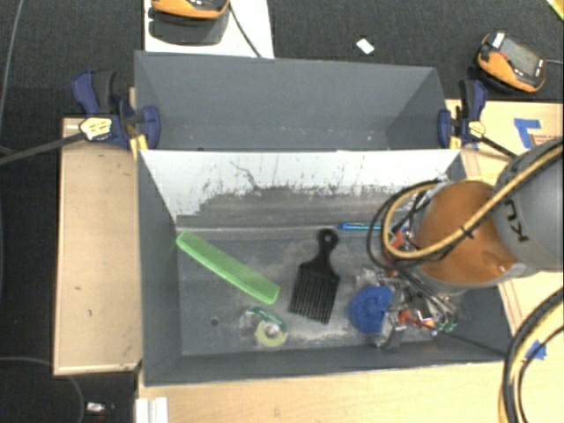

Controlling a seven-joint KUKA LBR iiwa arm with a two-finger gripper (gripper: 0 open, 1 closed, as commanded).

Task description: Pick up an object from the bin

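Note:
My gripper [407, 314] is low in the bin's front right corner, its body partly hidden under the arm's orange cover. Right against its left side lies a small blue crumpled lump [369, 307]; I cannot make out whether it is held. A black pick comb with a looped handle [315, 285] lies just left of the lump, teeth toward the front wall.
A long green comb [226, 267] lies slanted across the left of the floor. A small clear and pale green roll-like thing [267, 329] rests by the front wall. A thin blue stick [356, 227] lies along the back wall, next to the arm's cables.

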